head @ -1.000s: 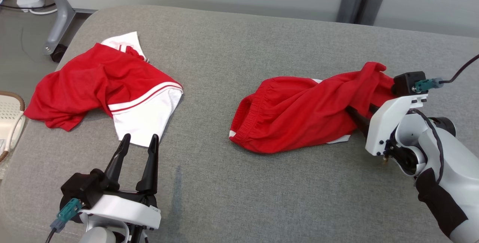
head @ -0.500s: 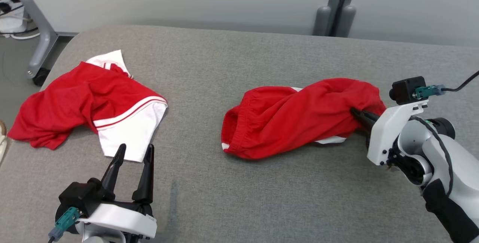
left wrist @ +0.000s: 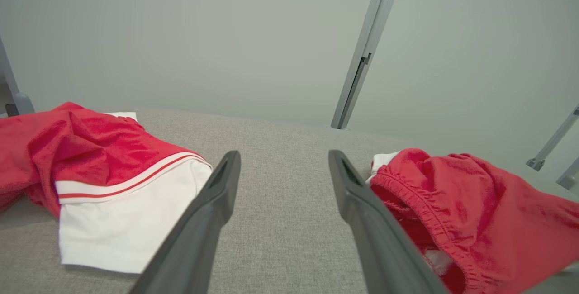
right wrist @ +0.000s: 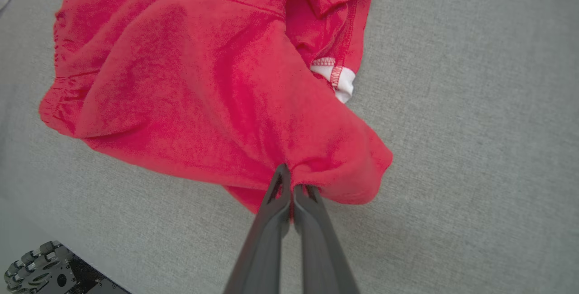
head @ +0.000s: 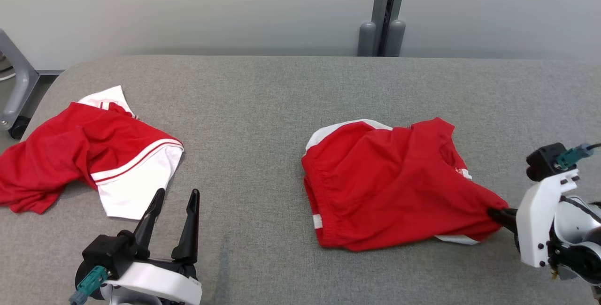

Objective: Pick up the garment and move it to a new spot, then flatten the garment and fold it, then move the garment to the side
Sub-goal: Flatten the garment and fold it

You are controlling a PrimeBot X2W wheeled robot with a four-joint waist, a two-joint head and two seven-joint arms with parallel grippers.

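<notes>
Head view: saw grey padded table (head: 263, 108), red shorts (head: 389, 187) bunched right of centre, one corner pinched in clamped right gripper (head: 496, 212); left gripper (head: 177, 194) splayed, empty. Judged mid pick-up; next, needed lifting clear toward new spot

l fingers (head: 191, 220) spread; r fingers (right wrist: 276, 221) pinched together.

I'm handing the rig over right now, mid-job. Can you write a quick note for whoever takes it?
Right gripper: shut on an edge of the red shorts.
Left gripper: open, empty, above the table.
Shorts lie crumpled right of centre; other garment at the far left.
Done: shorts gripped.
Left: move to a new spot, flatten, fold, set aside.
</notes>
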